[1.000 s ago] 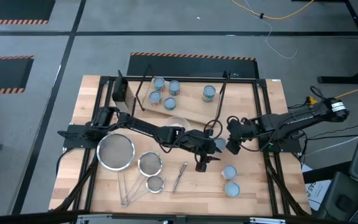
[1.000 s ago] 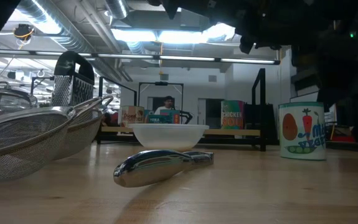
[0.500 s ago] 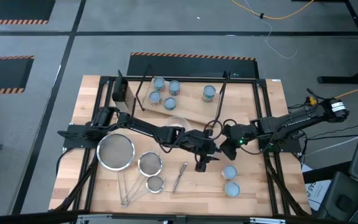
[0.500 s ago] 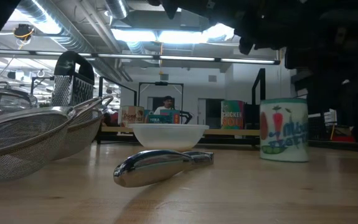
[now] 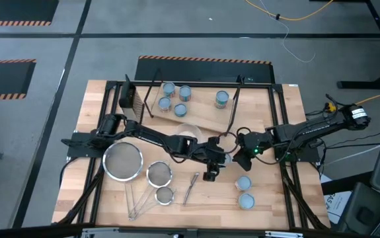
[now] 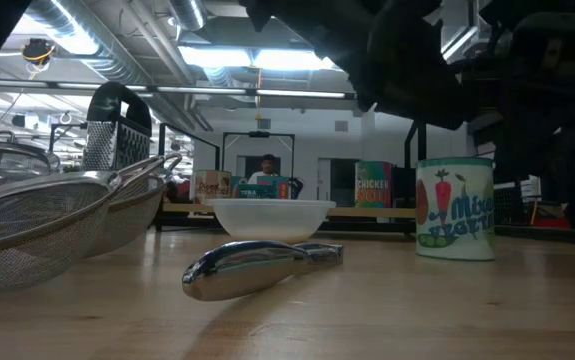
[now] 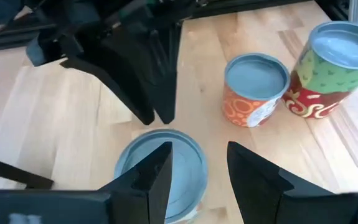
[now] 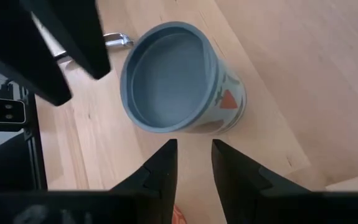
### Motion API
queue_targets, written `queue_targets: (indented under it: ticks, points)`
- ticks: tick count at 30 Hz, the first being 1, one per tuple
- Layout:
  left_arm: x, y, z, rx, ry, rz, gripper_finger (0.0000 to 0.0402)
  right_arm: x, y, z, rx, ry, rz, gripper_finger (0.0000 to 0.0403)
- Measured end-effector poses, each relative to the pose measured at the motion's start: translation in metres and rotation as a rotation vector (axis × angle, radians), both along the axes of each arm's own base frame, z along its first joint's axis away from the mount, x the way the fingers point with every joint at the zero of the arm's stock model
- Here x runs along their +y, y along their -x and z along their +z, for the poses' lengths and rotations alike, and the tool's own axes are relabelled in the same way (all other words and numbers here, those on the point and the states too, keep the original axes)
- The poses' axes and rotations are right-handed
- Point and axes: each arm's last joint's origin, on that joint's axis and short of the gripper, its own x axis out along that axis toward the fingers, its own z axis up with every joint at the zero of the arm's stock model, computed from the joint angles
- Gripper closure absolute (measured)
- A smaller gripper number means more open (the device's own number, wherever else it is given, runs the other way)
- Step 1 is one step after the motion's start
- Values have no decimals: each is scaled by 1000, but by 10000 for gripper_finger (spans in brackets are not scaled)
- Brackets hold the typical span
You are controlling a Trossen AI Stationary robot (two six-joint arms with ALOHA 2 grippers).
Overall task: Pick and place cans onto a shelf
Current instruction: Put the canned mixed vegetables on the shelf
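Two claws meet over one can (image 8: 177,88) standing on the table (image 5: 279,112) in front of the shelf (image 5: 199,106). The left claw (image 7: 197,171) is spread above it; the right claw (image 8: 190,163), parted, holds nothing. Five cans (image 5: 174,98) top the shelf, two (image 5: 244,192) stand nearer.

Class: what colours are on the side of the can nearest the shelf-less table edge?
Green above, red below with cream swirls; left wrist view.
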Motion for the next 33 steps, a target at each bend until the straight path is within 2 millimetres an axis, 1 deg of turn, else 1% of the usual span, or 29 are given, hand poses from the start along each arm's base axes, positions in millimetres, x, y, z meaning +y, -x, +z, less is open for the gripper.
queue_targets:
  ticks: [7, 11, 17, 33]
  points:
    - [-12, -2, -1, -43, -10, 1, 258, -1, 0, 0, -2, 15, -10, 300]
    - [-16, -3, 4, -96, -14, 18, 259, -1, 0, 0, 0, 16, -10, 300]
    - [-17, -4, 7, -110, -11, 19, 259, -1, 1, -1, 18, 19, -11, 300]
    - [-15, -2, 3, -68, -55, 76, 259, -1, 3, -2, 34, 22, -11, 300]
